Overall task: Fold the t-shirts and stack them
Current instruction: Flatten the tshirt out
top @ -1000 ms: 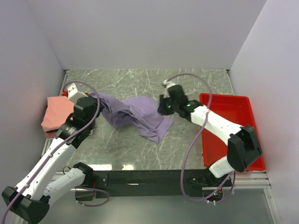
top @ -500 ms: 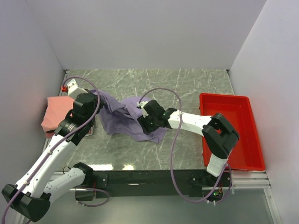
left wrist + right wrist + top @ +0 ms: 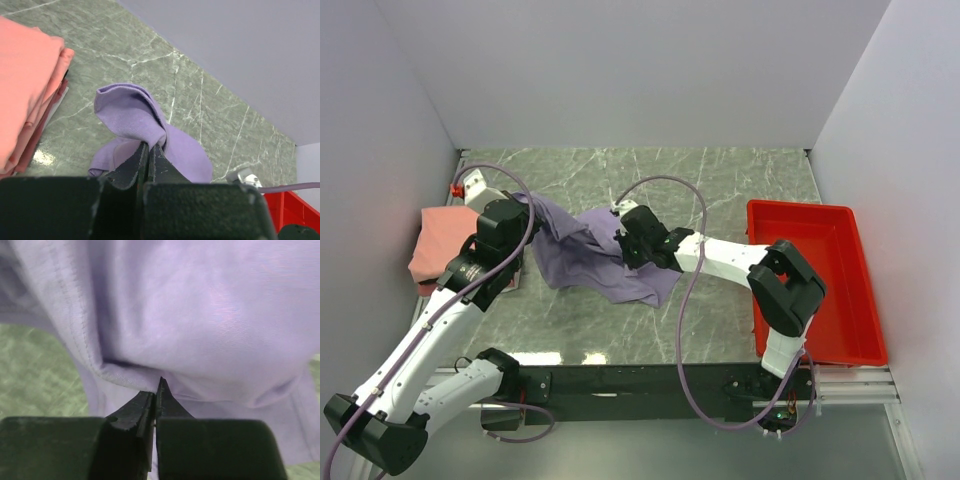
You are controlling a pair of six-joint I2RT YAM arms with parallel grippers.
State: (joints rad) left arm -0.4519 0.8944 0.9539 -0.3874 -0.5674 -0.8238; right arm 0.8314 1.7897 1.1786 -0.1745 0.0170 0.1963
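The pale lavender t-shirt (image 3: pixel 575 255) lies crumpled on the marble table (image 3: pixel 720 180), between the two arms. My left gripper (image 3: pixel 523 216) is shut on its left end and holds a bunch of cloth (image 3: pixel 130 107) pinched at the tips (image 3: pixel 150 146). My right gripper (image 3: pixel 623 240) is over the middle of the shirt. Its jaws (image 3: pixel 157 387) are closed at a hemmed fold of the lavender cloth (image 3: pixel 200 315). A folded salmon-pink shirt (image 3: pixel 440 240) tops a stack at the left wall, with a darker red edge (image 3: pixel 37 140) under it.
A red plastic tray (image 3: pixel 830 260) stands at the right edge of the table, and its corner shows in the left wrist view (image 3: pixel 295 210). Grey walls close in the left, back and right. Purple cables loop over both arms.
My right gripper has swung left from the shirt's right end to its middle, and the right part of the shirt has stayed nearly in place. My left gripper has barely moved.
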